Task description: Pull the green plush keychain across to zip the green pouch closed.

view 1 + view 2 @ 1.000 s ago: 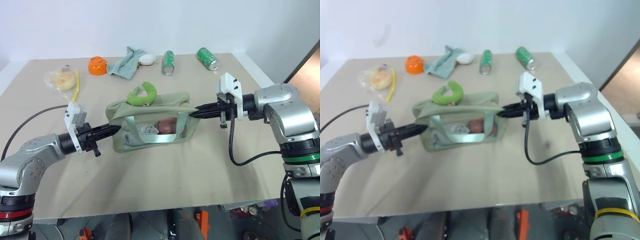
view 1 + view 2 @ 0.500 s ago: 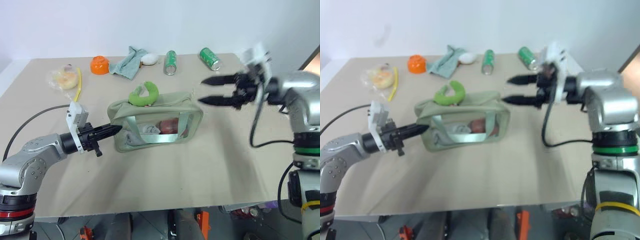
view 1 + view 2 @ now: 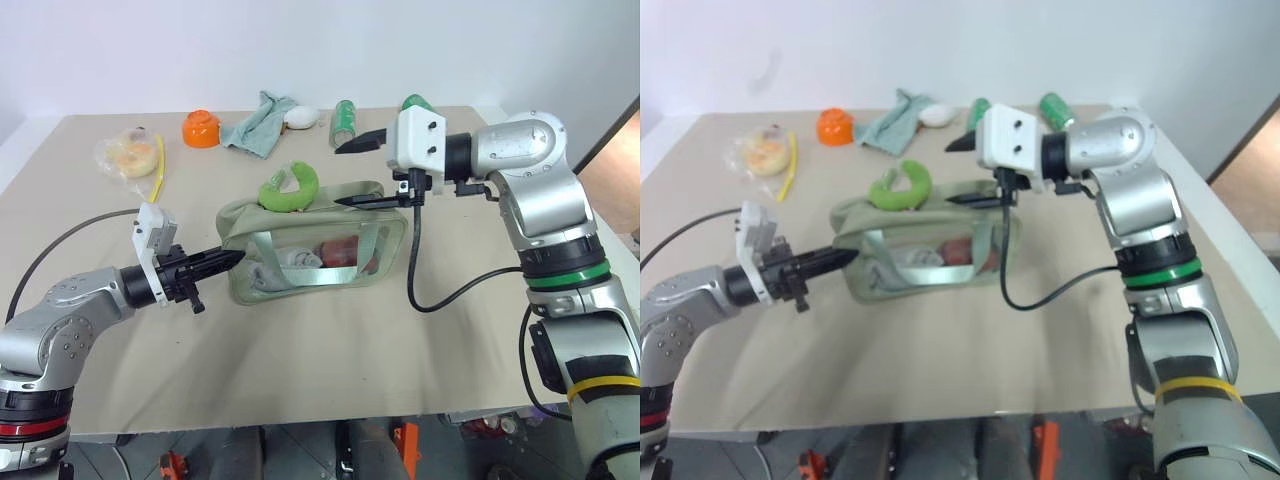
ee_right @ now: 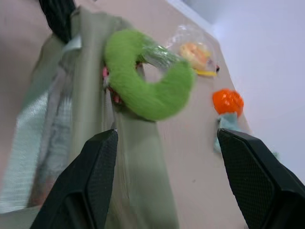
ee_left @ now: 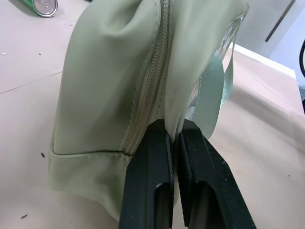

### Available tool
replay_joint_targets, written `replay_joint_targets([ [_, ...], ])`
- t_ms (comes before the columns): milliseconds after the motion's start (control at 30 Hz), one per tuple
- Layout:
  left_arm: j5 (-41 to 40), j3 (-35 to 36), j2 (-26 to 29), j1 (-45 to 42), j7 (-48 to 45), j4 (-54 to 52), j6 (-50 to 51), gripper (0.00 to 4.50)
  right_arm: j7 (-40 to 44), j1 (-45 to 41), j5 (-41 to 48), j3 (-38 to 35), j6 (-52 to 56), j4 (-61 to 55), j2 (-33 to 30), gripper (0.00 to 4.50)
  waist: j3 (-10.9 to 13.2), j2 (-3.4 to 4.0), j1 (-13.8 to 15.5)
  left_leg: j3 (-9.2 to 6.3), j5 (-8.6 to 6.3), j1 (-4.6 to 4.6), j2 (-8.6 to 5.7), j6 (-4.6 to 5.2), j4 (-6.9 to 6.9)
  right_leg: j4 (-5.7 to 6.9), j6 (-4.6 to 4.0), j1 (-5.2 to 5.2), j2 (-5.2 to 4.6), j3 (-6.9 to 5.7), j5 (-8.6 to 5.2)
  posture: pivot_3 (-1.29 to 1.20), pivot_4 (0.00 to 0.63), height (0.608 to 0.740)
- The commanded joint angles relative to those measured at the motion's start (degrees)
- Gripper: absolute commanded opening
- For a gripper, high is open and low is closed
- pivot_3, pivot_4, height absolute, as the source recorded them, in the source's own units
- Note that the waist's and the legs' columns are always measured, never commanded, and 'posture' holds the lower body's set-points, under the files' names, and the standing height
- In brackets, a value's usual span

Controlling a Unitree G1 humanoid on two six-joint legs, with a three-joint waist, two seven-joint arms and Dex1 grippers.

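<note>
Left jaws [image 5: 174, 143]: pinched shut on the left end of the green pouch [image 3: 300, 255].
Right jaws [image 3: 350, 172]: wide open, empty, above pouch's right end.
Green plush keychain [image 3: 290, 188]: on pouch top, left of right jaws.
Handling: likely soft, light; grip plush near its ring.

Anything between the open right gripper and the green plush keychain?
No. In the right wrist view the green plush keychain lies ahead of the right gripper, with just the green pouch top underneath.

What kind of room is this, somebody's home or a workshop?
Most likely a robot test room, not a home. A bare beige table stands against a plain white wall, set with staged odds and ends: a green pouch, soda cans, an orange bowl.
</note>
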Motion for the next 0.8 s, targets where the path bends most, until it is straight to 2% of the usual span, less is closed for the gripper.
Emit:
replay_joint_targets([
  [33, -0.4, 0.8, 0.1, 0.6, 0.3, -1.3, -0.1, 0.0, -0.2, -3.0, -1.4, -0.8, -6.9, 0.7, 0.5, 3.44, 0.0, 0.0, 0.0, 0.0, 0.0, 0.0, 0.0, 0.0, 0.0, 0.0, -0.01, 0.0, 0.0, -0.01, -0.01, 0.0, 0.15, 0.74],
  [800, -1.9, 2.3, -0.1, 1.9, 2.2, -2.7, 0.2, 0.0, 1.5, -5.6, -6.5, 4.1, -23.8, 9.5, 7.2, 3.44, 0.0, 0.01, -0.1, -0.01, 0.0, 0.09, 0.11, 0.0, -0.03, 0.03, -0.06, 0.01, 0.12, 0.0, 0.02, 0.0, 0.15, 0.74],
])
